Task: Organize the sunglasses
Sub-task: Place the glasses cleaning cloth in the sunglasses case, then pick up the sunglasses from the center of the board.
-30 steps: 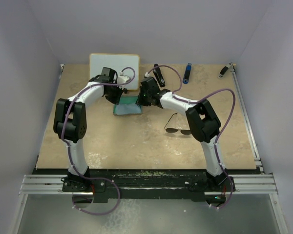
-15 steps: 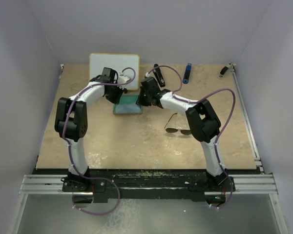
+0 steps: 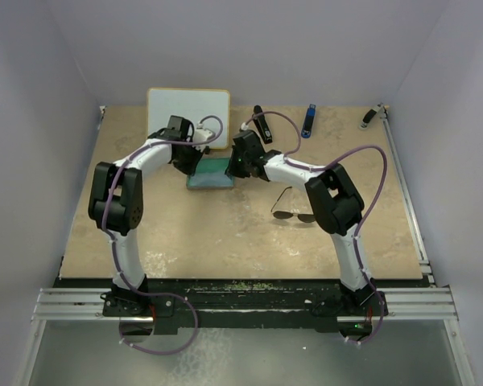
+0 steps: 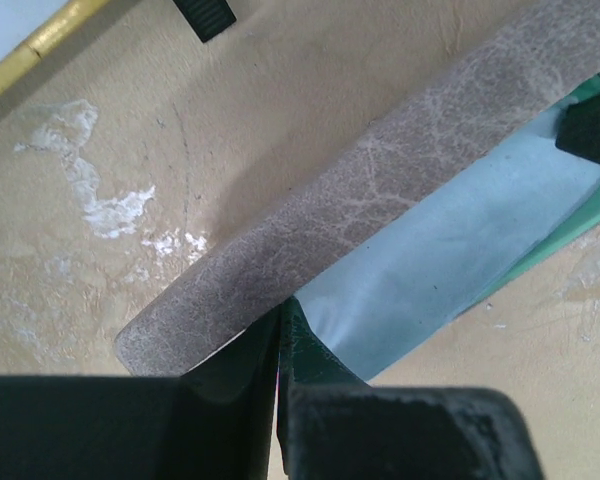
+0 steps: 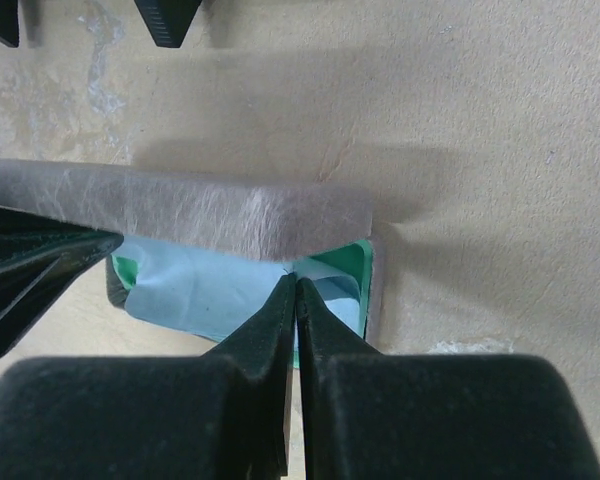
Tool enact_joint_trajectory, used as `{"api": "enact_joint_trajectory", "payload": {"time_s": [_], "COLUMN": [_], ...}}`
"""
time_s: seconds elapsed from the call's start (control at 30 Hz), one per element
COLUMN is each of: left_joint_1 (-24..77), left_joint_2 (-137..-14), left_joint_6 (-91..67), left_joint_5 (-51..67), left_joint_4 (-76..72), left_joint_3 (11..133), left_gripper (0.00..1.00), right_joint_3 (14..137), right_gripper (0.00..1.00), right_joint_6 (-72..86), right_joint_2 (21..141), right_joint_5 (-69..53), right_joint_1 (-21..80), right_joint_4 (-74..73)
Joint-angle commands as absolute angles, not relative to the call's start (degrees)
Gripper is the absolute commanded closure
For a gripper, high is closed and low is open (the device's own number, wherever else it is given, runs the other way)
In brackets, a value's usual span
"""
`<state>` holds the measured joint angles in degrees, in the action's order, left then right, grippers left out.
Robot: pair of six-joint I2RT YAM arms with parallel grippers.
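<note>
Little has shifted: left fingers and right fingers clamp the case lid (kept open, likely for the sunglasses).

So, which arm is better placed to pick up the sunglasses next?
The right arm, most likely. The sunglasses lie on its side of the table, close to its elbow. The left gripper sits beyond the case, farther from them. The right gripper, also at the case, is nearer.

- Case lid showing grey, with pale crackled veining.
- Case lining showing green.
- Cloth reading light blue.
- Desk showing mottled beige.
- Sunglasses reading dark.
</note>
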<state>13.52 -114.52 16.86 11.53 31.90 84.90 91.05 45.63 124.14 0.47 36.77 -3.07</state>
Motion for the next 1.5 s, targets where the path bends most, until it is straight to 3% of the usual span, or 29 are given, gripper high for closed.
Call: {"api": "enact_joint_trajectory", "payload": {"time_s": [0.0, 0.1, 0.2, 0.37, 0.6, 0.8, 0.9, 1.03, 1.23, 1.47], "left_joint_1": [13.4, 13.4, 13.4, 13.4, 13.4, 13.4, 13.4, 13.4, 13.4, 13.4], "left_joint_2": [-108.8, -108.3, -107.9, -107.9, -105.5, -98.5, -94.0, -88.1, -82.3, -80.5], "left_joint_6": [15.9, 16.1, 15.9, 16.0, 16.1, 15.9, 17.0, 18.2, 17.5, 16.1], "left_joint_5": [11.7, 11.2, 11.1, 11.2, 10.5, 9.6, 8.5, 6.6, 6.5, 4.8], "left_joint_4": [28.4, 28.2, 27.6, 27.2, 26.8, 27.7, 29.3, 30.7, 30.6, 33.1], "left_joint_3": [82.7, 82.1, 81.8, 82.0, 80.6, 79.2, 77.7, 73.6, 66.9, 65.1], "left_gripper": [0.95, 0.93, 0.91, 0.83, 0.82, 0.82, 0.77, 0.66, 0.44, 0.43], "right_joint_3": [90.1, 89.7, 89.7, 88.0, 86.5, 86.4, 86.0, 72.4, 51.9, 45.9], "right_gripper": [0.92, 0.76, 0.67, 0.58, 0.45, 0.42, 0.48, 0.51, 0.26, 0.31], "right_joint_6": [46.4, 46.4, 46.5, 47.0, 46.1, 46.0, 47.2, 52.9, 64.2, 72.9], "right_joint_2": [120.5, 120.1, 120.0, 118.4, 115.5, 111.6, 106.9, 92.8, 71.1, 65.3], "right_joint_5": [1.0, 1.0, 1.3, 2.2, 4.1, 5.9, 8.2, 13.5, 20.5, 21.2], "right_joint_1": [36.6, 36.5, 36.6, 36.6, 36.6, 36.5, 36.3, 36.4, 36.2, 36.2], "right_joint_4": [-0.9, -0.5, -0.5, 1.2, 2.5, -1.1, -10.3, -16.9, -22.6, -26.5]}}
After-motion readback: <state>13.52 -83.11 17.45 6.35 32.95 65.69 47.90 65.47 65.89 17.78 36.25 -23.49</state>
